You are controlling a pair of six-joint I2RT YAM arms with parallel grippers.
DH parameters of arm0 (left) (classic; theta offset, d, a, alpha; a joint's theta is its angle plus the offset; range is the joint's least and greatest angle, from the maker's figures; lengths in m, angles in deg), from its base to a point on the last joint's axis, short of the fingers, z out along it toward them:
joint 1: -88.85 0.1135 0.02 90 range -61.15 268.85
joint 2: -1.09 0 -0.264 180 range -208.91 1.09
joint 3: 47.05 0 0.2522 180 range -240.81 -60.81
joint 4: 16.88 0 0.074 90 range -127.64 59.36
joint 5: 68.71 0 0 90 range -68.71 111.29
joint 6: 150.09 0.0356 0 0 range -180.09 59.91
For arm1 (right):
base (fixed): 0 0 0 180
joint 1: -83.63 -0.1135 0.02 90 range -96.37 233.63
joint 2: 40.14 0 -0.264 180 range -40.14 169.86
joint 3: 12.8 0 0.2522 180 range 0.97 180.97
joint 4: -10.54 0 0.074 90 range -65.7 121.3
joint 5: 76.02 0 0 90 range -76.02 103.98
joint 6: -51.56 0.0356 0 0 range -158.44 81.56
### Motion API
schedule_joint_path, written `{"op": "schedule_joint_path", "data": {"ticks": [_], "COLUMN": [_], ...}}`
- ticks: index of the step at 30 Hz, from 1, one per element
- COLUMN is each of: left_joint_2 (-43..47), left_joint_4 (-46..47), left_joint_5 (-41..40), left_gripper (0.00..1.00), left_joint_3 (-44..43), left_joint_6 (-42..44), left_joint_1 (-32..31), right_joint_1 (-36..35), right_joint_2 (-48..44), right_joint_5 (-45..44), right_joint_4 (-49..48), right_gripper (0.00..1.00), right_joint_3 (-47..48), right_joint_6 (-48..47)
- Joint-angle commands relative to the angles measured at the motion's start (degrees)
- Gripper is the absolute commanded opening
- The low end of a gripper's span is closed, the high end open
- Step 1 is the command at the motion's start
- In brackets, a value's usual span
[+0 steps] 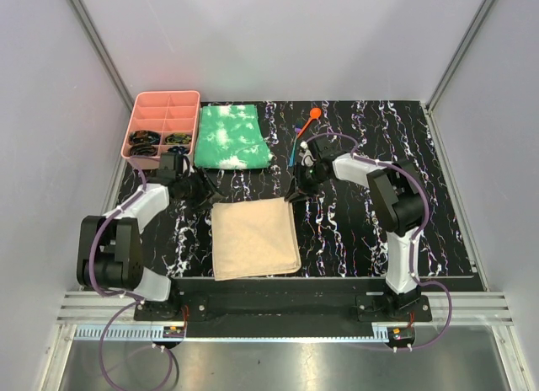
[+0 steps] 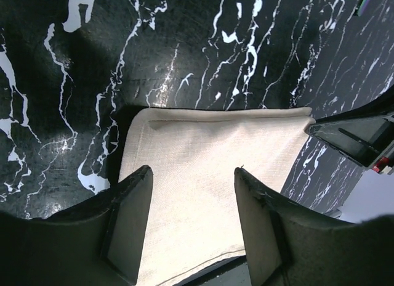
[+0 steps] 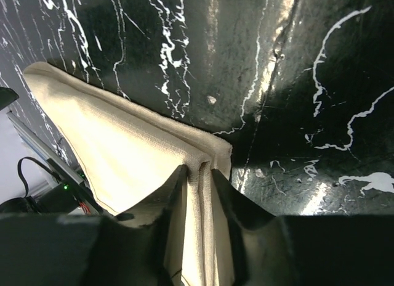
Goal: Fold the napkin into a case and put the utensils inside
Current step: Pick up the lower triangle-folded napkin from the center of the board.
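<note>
Pinching one corner only: the napkin (image 1: 255, 239) may fold crooked

We see the right tool (image 3: 198, 170) closed on the napkin's far right corner; the cloth lies flat mid-tabletop (image 1: 341, 239). The left tool (image 2: 192, 175) hangs open over the far left corner, empty. Lifting now could drag the cloth askew.

You've got one napkin (image 1: 255, 238), tan. One green-and-white cloth (image 1: 231, 136), so two cloths in all. Two utensils: one orange spoon (image 1: 314, 114), one blue utensil (image 1: 295, 152). One pink tray (image 1: 167, 93) (dark bits (image 1: 145, 139) in its near pockets, too small for you to count). Two arms: left arm (image 1: 147, 201), right arm (image 1: 358, 168).
</note>
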Motion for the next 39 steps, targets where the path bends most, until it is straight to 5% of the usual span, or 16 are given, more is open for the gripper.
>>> {"op": "schedule_joint_path", "data": {"ticks": [1, 6, 15, 19, 22, 33, 39], "left_joint_2": [-1.3, -2.4, -4.1, -4.1, -3.5, -11.9, 4.7], "left_joint_4": [3.8, 3.5, 8.3, 8.4, 8.5, 11.1, 10.8], "left_joint_5": [0.2, -1.7, -1.7, -1.0, -1.2, -1.7, -13.7], "left_gripper": [0.58, 0.58, 0.55, 0.38, 0.34, 0.3, 0.43], "left_joint_3": [-1.8, -1.2, 1.0, 0.5, 0.8, -0.3, 4.0], "left_joint_6": [-0.6, 0.4, -2.2, -2.0, -1.9, -4.9, -5.5], "left_joint_1": [0.5, 0.5, 0.6, 0.5, 0.2, -3.0, -7.6], "right_joint_1": [-0.3, -0.3, 0.1, 0.3, 0.4, 1.1, 1.3], "right_joint_2": [0.4, -2.3, -1.7, -0.2, 0.2, 2.0, 2.9], "right_joint_5": [0.6, -1.4, -5.1, -6.4, -7.8, -10.6, -19.4], "right_joint_4": [-1.5, -1.2, -0.4, -0.4, 0.3, 4.7, 11.2], "right_gripper": [0.26, 0.0, 0.0, 0.0, 0.0, 0.02, 0.06], "right_joint_3": [1.5, 0.9, -0.5, -0.2, 0.2, 4.9, 10.8], "right_joint_6": [-0.8, -0.8, -2.2, -3.7, -4.9, -13.1, -15.6]}}
